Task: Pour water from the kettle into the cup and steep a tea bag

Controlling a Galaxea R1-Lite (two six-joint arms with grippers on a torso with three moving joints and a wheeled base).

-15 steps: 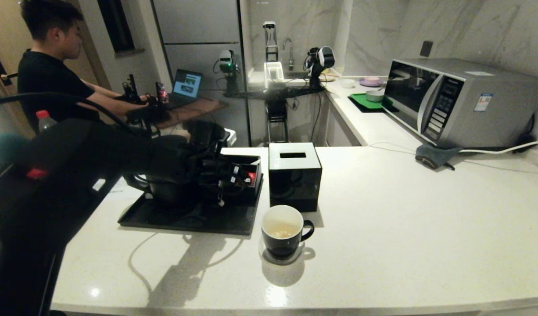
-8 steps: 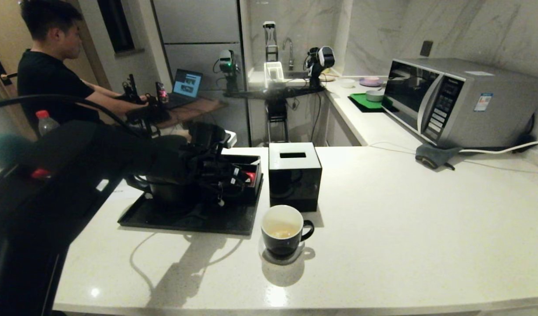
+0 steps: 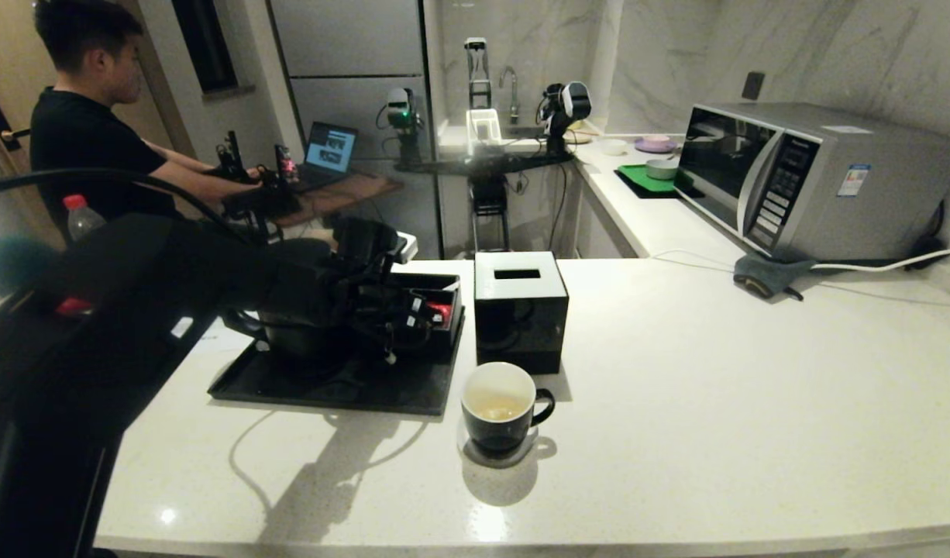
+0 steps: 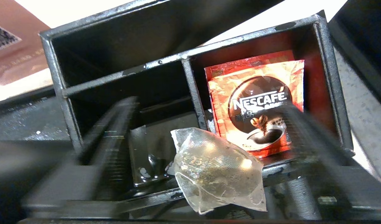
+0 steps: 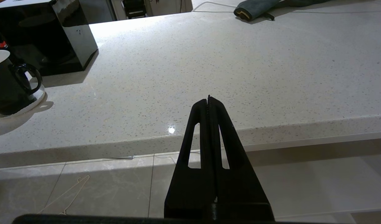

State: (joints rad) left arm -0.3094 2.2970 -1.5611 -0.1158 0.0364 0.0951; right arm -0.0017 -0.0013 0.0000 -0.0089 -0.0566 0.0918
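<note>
left claw (image 4: 206, 149) gaping astride the tea bag (image 4: 217, 174) in the black divided box (image 4: 190, 56), fingers blurred, apparently set to pinch it | red packet (image 4: 255, 102) in next compartment | cup (image 3: 500, 407) with water waits on the table (image 3: 715, 403) | right claw (image 5: 208, 100) closed, parked off the table edge
</note>
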